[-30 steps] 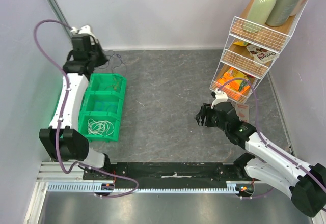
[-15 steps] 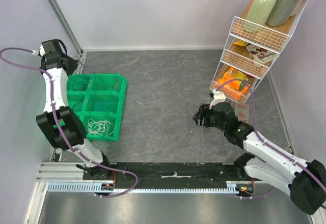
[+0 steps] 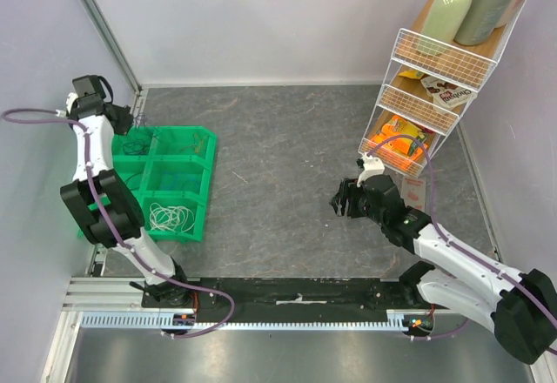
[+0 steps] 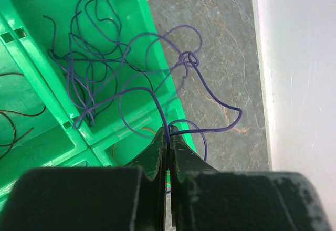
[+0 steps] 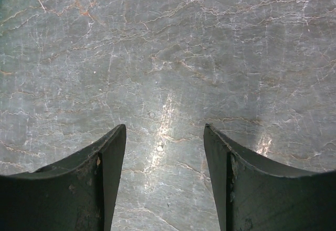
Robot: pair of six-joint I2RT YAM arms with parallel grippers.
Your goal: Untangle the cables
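Note:
My left gripper (image 3: pixel 126 124) (image 4: pixel 168 136) is shut on a thin purple cable (image 4: pixel 157 102), pinched between the fingertips. The cable hangs in tangled loops with a small knot (image 4: pixel 189 59). Most of it hangs in the air above the far-left compartment of the green bin (image 3: pixel 207 167), where another cable shows as a dark tangle (image 3: pixel 133 146); one loop (image 4: pixel 226 110) trails over the bin wall (image 4: pixel 152 47) above the grey floor. White cables (image 3: pixel 171 218) lie coiled in the near compartment. An orange wire (image 4: pixel 137 132) and a dark brown one (image 4: pixel 16 116) lie in other compartments. My right gripper (image 3: pixel 341 202) (image 5: pixel 164 128) is open and empty over bare floor.
A white wire shelf rack (image 3: pixel 416 104) with bottles and snack packets stands at the back right, close behind the right arm. The left wall (image 4: pixel 299 58) is close beside the bin and the left gripper. A black rail (image 3: pixel 296 300) runs along the near edge.
My left arm has swung from the bin's far right corner to the left wall side, carrying the purple cable; its loops now hang above the far-left compartment. The right arm has hardly moved.

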